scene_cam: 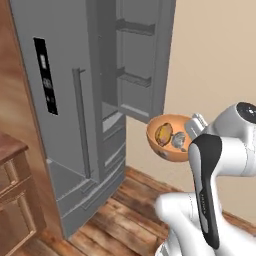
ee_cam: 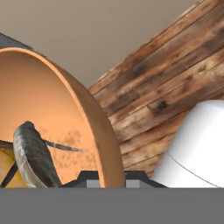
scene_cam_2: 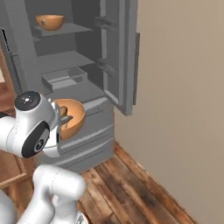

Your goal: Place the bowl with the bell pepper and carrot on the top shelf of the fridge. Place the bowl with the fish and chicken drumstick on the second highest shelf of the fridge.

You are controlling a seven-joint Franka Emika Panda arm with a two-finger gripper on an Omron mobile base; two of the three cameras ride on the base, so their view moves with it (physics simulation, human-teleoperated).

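Observation:
My gripper (scene_cam: 196, 126) is shut on the rim of the orange-tan bowl (scene_cam: 169, 145), held tilted in the air in front of the open fridge. Inside it lie the golden-brown chicken drumstick (scene_cam: 163, 134) and the silvery-grey fish (scene_cam: 178, 141). In the hand view the bowl's rim (ee_cam: 89, 118) runs down between my fingertips, with the fish (ee_cam: 33, 155) and a yellow bit of drumstick (ee_cam: 6, 168) inside. A second orange-tan bowl (scene_cam_2: 49, 21) stands on the top shelf (scene_cam_2: 72, 29); its contents are hidden by its wall. The second highest shelf (scene_cam_2: 61, 59) is bare.
The fridge's open right door (scene_cam_2: 120, 52) with its door racks stands beside the held bowl. A clear drawer (scene_cam_2: 63, 78) sits below the shelves, and freezer drawers (scene_cam: 107, 165) lie lower. A wooden cabinet (scene_cam: 12, 190) stands at left. A beige wall (scene_cam_2: 183, 96) is at right.

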